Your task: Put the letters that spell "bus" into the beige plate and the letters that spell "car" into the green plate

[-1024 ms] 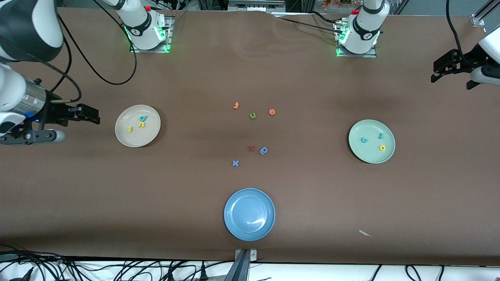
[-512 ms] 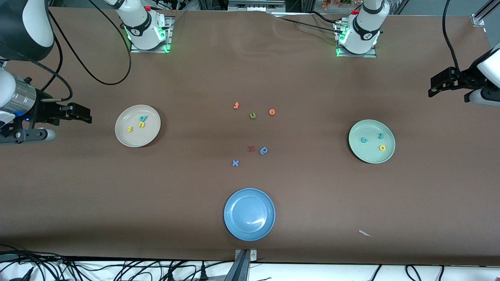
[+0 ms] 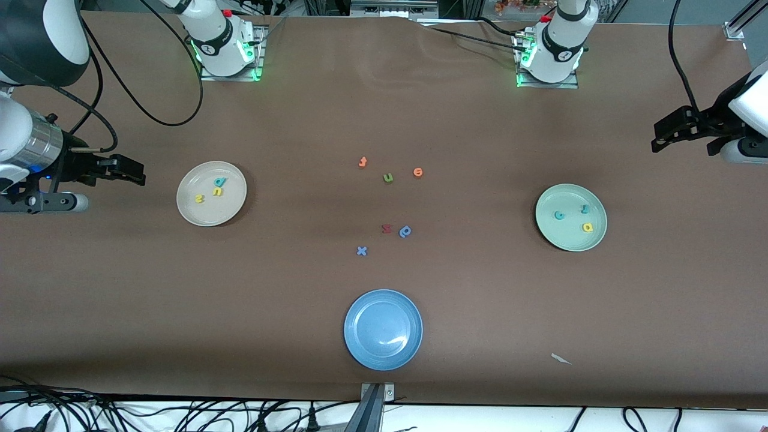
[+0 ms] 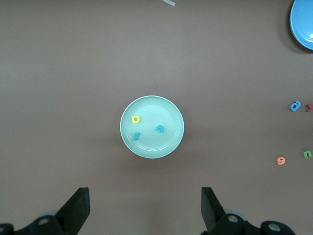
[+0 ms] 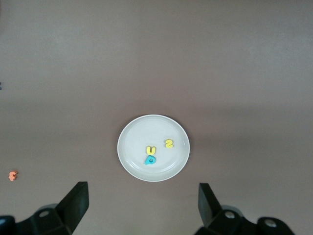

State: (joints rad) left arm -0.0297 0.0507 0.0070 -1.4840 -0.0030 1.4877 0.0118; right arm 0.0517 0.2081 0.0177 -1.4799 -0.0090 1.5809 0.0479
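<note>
1. The left gripper (image 3: 660, 137) hangs wide open and empty above bare table at the left arm's end, farther from the front camera than the green plate (image 3: 594, 240); the left wrist view shows its fingers (image 4: 78, 208) spread, nothing between them.
2. The right gripper (image 3: 135, 171) is likewise wide open and empty, in the air just beside the beige plate (image 3: 231, 207) at the right arm's end.
3. The beige plate holds the yellow s (image 3: 199, 198), yellow u (image 3: 216, 191) and teal b (image 3: 220, 181).
4. The green plate holds the teal c (image 3: 559, 215), teal r (image 3: 585, 209) and yellow a (image 3: 587, 227).
5. The blue plate (image 3: 360, 351) lies nearest the front camera.
6. Loose letters (image 3: 388, 177) lie mid-table between the plates, well apart from both grippers.
</note>
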